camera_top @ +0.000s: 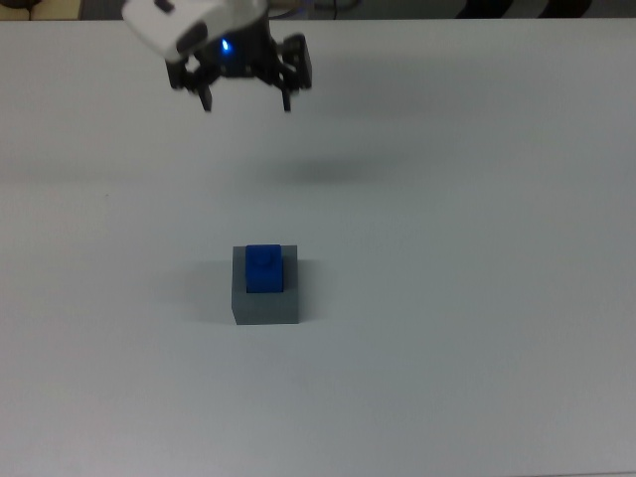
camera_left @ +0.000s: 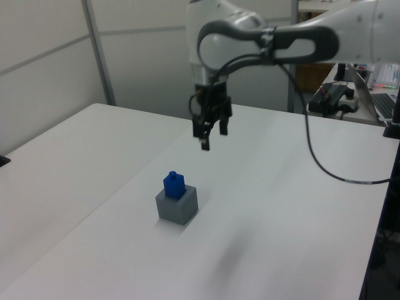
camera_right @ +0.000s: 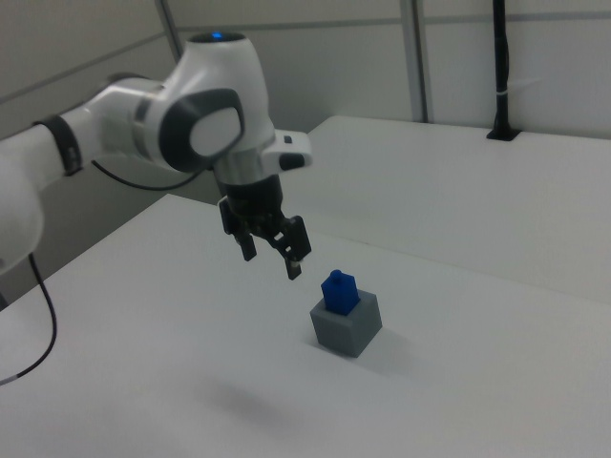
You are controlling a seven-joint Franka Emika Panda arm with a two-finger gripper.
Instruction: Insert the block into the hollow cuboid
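Gripper (camera_top: 246, 97) hung high above the table, fingers spread wide, holding nothing.
The block (camera_top: 264, 268) sat in the cuboid (camera_top: 265, 304) recess, its top poking out — on a plain white table (camera_top: 477, 298), grey wall panels (camera_left: 50, 69) behind.
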